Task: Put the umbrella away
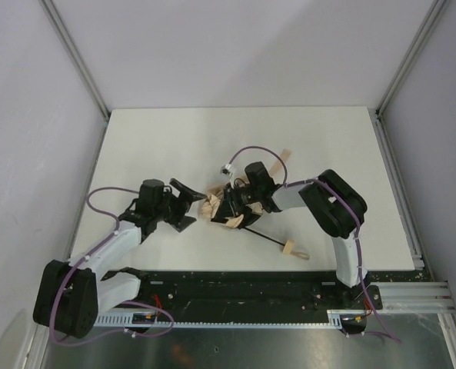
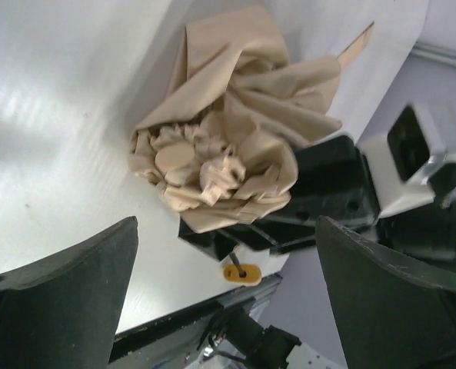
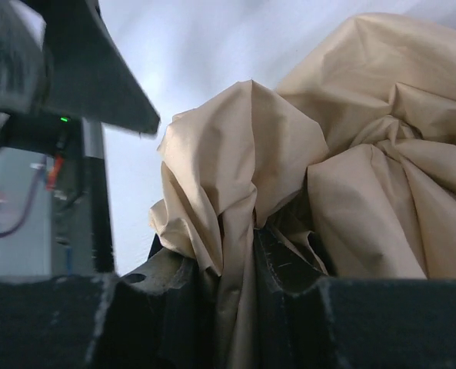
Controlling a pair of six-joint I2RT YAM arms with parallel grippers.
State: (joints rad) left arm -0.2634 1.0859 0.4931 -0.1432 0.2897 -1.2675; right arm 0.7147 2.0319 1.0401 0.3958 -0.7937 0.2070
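Umbrella [image 1: 214, 209] lies on white table [image 1: 174, 138], centre, between both arms. Beige canopy [image 2: 228, 146] bunched in crumpled wad. Thin black shaft [image 1: 262, 237] runs from wad toward near right, ending in pale wooden handle [image 1: 288, 247] near table's front edge. Tan strap [image 1: 282, 159] sticks out past wad, far side. Right gripper [image 3: 235, 269] clenched on umbrella, fabric folds pinched between black fingers. Left gripper [image 1: 191, 206] released, jaws spread wide, facing wad from left, just beside it, not touching.
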